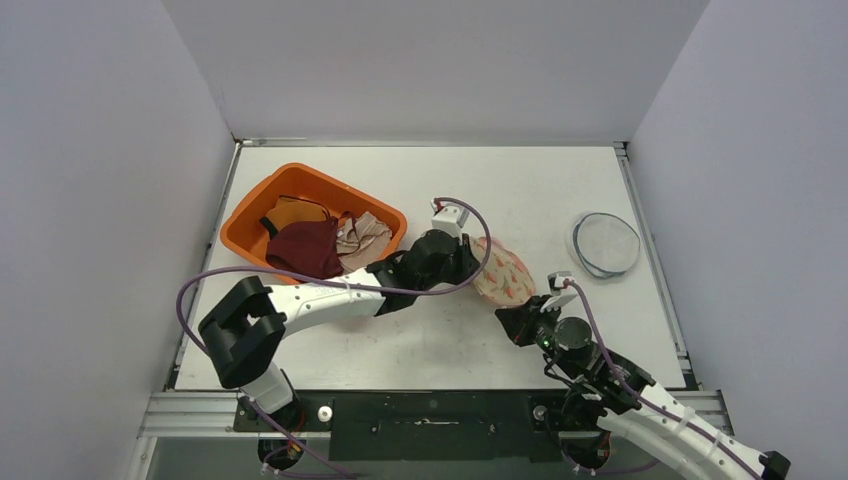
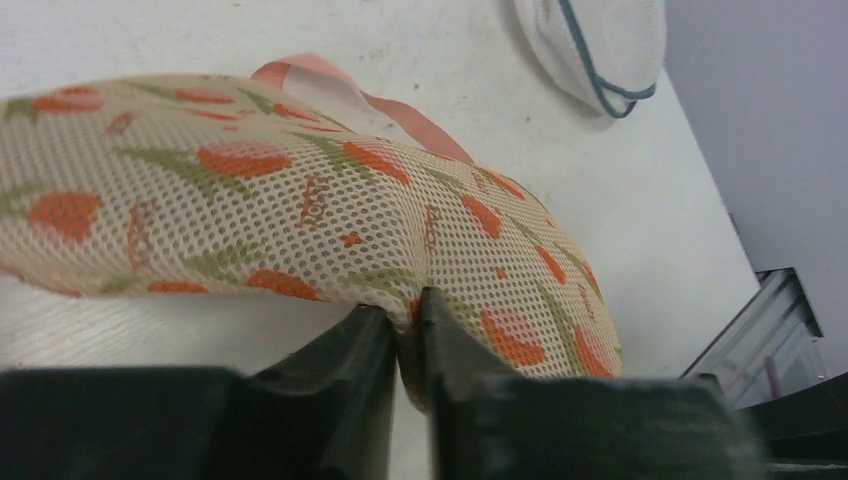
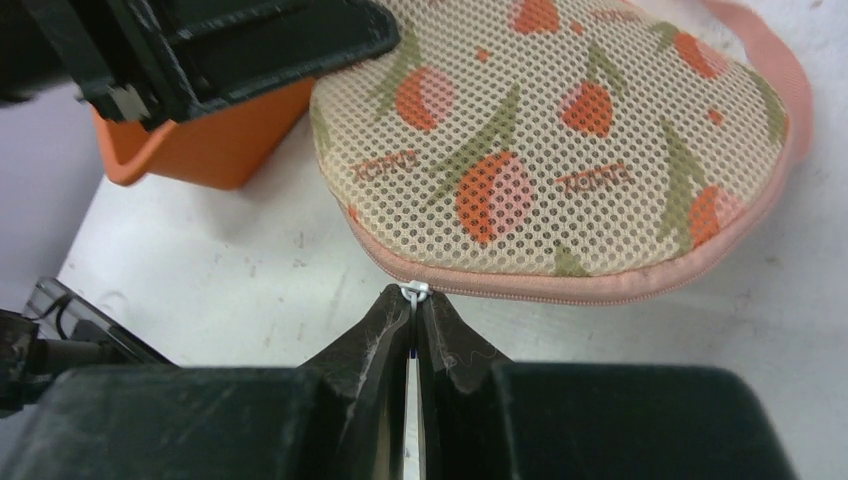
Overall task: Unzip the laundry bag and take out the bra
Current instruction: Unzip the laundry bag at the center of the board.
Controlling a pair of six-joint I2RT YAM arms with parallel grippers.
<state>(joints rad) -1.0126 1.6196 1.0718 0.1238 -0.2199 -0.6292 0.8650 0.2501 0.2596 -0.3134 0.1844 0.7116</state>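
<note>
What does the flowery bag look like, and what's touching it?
The laundry bag is a rounded, puffy pouch of beige mesh printed with orange-pink tulips and green leaves, edged by a pink zipper that looks closed. It is held above the white table, right of the orange bin. The left gripper pinches a fold of its mesh; the right gripper is shut on the small white zipper pull at its edge.

Orange bin near laundry bag, seemingly

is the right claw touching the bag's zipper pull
Touching. The right wrist view shows the right claw shut on the zipper pull at the pink edge of the mesh laundry bag.
</note>
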